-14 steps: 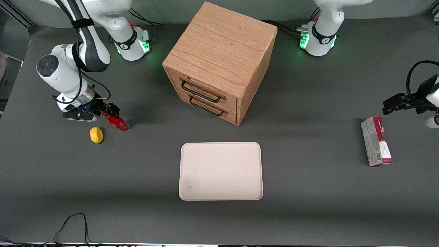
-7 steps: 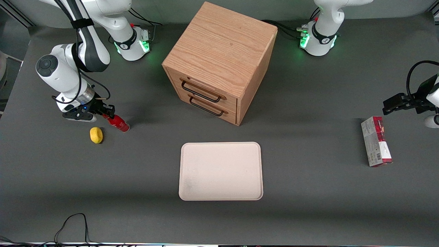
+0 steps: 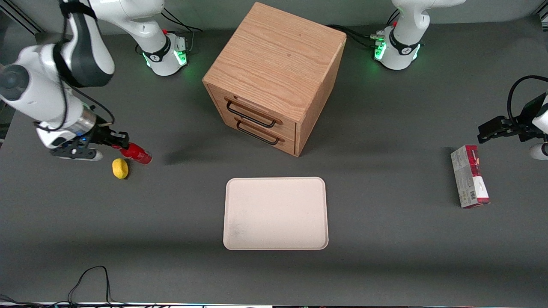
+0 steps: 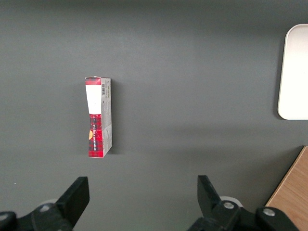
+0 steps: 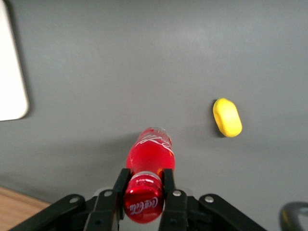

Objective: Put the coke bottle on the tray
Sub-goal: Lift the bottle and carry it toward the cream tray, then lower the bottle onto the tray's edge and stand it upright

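Hand (image 5: 143, 185) clamps glossy red coke bottle (image 5: 149, 156) at neck, above table; smooth rimmed tray (image 3: 275, 213) well apart, open grey table between.

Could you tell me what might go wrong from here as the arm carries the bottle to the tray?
1. The gripper holds the coke bottle only at its neck under the cap, so it may swing or slip in transit.
2. The yellow lump lies close by; a low sweep could knock it.
3. The tray has a low rim, and the narrow bottle may tip or roll off if released tilted.
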You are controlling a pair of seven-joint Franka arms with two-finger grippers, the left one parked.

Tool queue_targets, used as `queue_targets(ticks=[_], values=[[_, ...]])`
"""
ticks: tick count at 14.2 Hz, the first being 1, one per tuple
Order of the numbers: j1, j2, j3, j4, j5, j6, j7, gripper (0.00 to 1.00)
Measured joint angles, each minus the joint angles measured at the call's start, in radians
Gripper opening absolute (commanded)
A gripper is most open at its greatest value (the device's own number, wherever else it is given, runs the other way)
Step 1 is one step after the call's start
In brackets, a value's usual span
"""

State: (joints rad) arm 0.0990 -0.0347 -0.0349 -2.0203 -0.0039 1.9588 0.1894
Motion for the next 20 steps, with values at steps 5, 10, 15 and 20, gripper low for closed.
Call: queue_targets(ticks=[5, 10, 15, 20], values=[[-0.001, 0.183, 0.1, 0.451, 0.002, -0.289, 0.145, 0.0], [-0.001, 0.473, 0.282, 0.892, -0.015, -0.398, 0.388, 0.0], [0.02, 0.704, 0.483, 1.053, -0.189, -0.293, 0.502, 0.0], [0.073, 0.838, 0.489, 1.066, -0.313, -0.119, 0.511, 0.0]])
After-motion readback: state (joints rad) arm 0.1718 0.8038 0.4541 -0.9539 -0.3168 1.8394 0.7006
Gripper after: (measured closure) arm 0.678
